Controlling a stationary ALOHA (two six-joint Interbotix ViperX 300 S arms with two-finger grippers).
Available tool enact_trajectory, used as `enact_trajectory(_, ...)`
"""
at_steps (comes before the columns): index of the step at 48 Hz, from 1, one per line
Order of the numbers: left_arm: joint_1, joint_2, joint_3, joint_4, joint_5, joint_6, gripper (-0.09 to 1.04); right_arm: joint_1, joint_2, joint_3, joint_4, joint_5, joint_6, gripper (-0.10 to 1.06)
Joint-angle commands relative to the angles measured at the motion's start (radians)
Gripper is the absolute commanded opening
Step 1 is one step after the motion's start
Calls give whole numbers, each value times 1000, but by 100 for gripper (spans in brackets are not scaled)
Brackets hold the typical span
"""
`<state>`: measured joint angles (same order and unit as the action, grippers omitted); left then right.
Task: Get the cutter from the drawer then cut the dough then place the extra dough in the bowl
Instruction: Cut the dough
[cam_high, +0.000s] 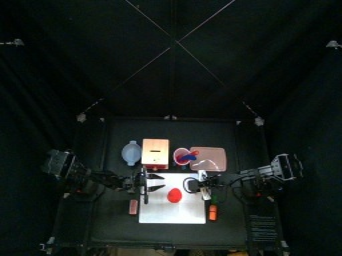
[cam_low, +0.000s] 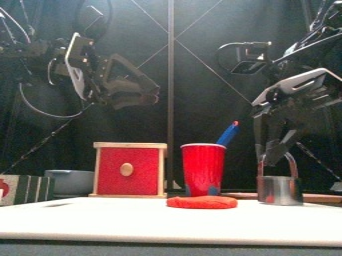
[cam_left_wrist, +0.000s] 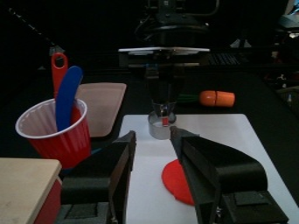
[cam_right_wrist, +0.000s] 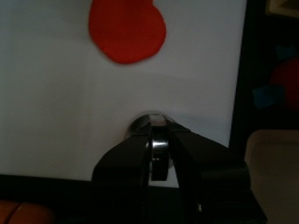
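- On the right side of the white board (cam_high: 181, 213), our right hand (cam_right_wrist: 152, 147) is clamped on the wire handle of the round metal cutter (cam_low: 279, 190). The cutter looks to rest with its rim on the board.
- We grip the cutter from above by its handle, so the rim faces down and can press flat into whatever lies under it.
- The red dough (cam_low: 202, 202) lies flat near the middle of the board, whole and uncut. The cutter stands beside it, not over it, so we judge that fetching is done and cutting comes next. The cutter needs lifting across first.
- Our left hand (cam_left_wrist: 152, 171) hangs raised on the left, spread apart and holding nothing. It points toward the dough, probably kept clear of the cutter's path and ready for the scrap.
- At the back of the counter stand the wooden box (cam_low: 130, 170) and the red cup (cam_low: 203, 168). The blue-grey bowl (cam_high: 130, 152) sits just left of the box, well apart from the dough, so the leftover dough will need carrying there.
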<state>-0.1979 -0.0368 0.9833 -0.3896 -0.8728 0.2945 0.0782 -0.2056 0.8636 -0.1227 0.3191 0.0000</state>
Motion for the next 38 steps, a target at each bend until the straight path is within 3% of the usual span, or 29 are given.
enact_trajectory(1,-6,-5,0,-5,-9,-2,77,11,-14,-54,-3,-2,9,48)
enact_trajectory(15,-6,-6,23,-20,-9,2,77,17,91,-239,-8,32,14,46)
enact_trajectory(24,-5,-15,51,-43,-9,3,77,18,215,-367,-18,124,15,46)
enact_trajectory(38,-6,-46,86,-71,-8,8,77,52,273,-476,-25,173,20,46)
